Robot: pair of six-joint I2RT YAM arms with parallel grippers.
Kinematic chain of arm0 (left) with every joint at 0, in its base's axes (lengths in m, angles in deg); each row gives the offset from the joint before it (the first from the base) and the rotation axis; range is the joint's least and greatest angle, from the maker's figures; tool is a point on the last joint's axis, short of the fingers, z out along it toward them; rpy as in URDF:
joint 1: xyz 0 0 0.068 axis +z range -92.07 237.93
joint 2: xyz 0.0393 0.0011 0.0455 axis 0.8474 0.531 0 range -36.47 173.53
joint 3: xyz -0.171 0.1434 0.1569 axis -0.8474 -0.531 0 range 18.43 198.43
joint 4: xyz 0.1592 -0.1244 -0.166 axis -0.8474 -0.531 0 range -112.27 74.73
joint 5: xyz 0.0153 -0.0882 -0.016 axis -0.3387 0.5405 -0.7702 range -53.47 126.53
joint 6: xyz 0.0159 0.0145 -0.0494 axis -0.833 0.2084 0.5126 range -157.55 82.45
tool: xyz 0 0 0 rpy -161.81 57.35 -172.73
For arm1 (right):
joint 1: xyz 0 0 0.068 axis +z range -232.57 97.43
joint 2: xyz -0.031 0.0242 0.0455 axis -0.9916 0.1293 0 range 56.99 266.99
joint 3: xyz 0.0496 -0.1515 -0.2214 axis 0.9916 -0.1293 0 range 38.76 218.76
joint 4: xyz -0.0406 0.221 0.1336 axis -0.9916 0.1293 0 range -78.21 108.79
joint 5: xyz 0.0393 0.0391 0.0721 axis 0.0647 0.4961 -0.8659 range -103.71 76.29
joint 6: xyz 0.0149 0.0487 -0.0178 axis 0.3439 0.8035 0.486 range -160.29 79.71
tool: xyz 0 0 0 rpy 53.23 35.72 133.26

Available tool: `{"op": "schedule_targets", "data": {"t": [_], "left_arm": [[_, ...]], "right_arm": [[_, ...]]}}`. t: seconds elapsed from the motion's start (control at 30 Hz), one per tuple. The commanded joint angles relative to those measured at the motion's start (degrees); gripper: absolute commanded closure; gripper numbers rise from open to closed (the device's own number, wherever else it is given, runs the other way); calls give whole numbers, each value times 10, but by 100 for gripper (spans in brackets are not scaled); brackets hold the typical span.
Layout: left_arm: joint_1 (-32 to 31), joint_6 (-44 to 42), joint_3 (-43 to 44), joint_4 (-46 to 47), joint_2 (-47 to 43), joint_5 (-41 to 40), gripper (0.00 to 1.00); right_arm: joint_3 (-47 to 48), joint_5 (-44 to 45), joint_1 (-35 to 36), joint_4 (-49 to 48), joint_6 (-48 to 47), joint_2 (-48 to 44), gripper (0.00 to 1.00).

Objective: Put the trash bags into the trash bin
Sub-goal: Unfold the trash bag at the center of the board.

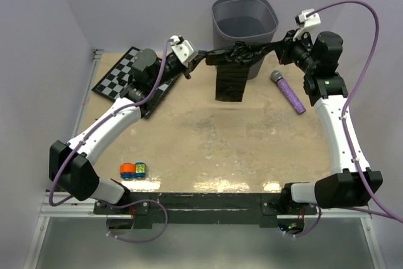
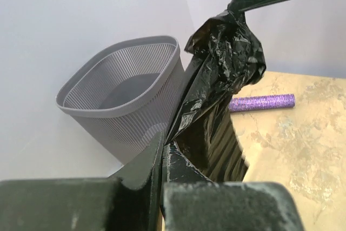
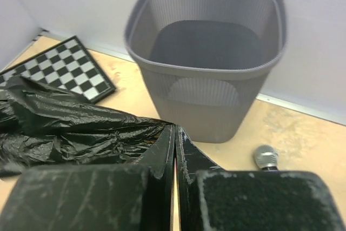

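Observation:
A glossy black trash bag [image 1: 232, 70] hangs stretched between my two grippers in front of the grey mesh trash bin [image 1: 245, 11], its lower part drooping toward the table. My left gripper [image 1: 196, 58] is shut on the bag's left end; the crinkled bag [image 2: 219, 79] rises from its jaws beside the bin [image 2: 127, 101]. My right gripper [image 1: 280, 47] is shut on the bag's right end; the bag [image 3: 75, 128] spreads left from its jaws, with the bin [image 3: 208, 47] just behind. The bin looks empty inside.
A purple glittery microphone [image 1: 288, 91] lies right of the bin, also in the left wrist view [image 2: 262, 102]. A checkerboard [image 1: 123, 77] lies at the back left under my left arm. Small orange and blue toys [image 1: 133, 169] sit near the front left edge.

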Motion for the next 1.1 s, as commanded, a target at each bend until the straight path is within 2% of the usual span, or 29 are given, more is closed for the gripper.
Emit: {"op": "schedule_targets", "data": {"t": [0.0, 0.27, 0.73, 0.8, 0.87, 0.9, 0.97, 1.0, 1.07], "left_arm": [[5, -17, -12, -23, -24, -6, 100], [8, -54, -28, -65, -47, -47, 100], [25, -57, -51, -92, -55, -66, 100], [26, -55, -55, -99, -56, -62, 100], [26, -65, -47, -119, -51, -14, 100], [26, -68, -44, -124, -49, 10, 98], [26, -76, -44, -118, -55, 52, 69], [26, -85, -44, -109, -58, 67, 57], [25, -103, -36, -100, -60, 83, 47]], "right_arm": [[-3, 69, -6, -7, -6, -18, 100], [-6, 160, -20, -7, -1, -8, 100], [-10, 182, -73, -9, 24, 6, 100], [-11, 159, -77, -12, 30, 6, 100], [-15, 44, -76, -31, 22, 3, 100], [-19, -12, -76, -38, 17, 4, 100], [-21, -148, -76, -56, 21, 13, 100], [-22, -182, -72, -64, 21, 14, 100], [-25, -244, -61, -75, 4, 19, 100]]}}
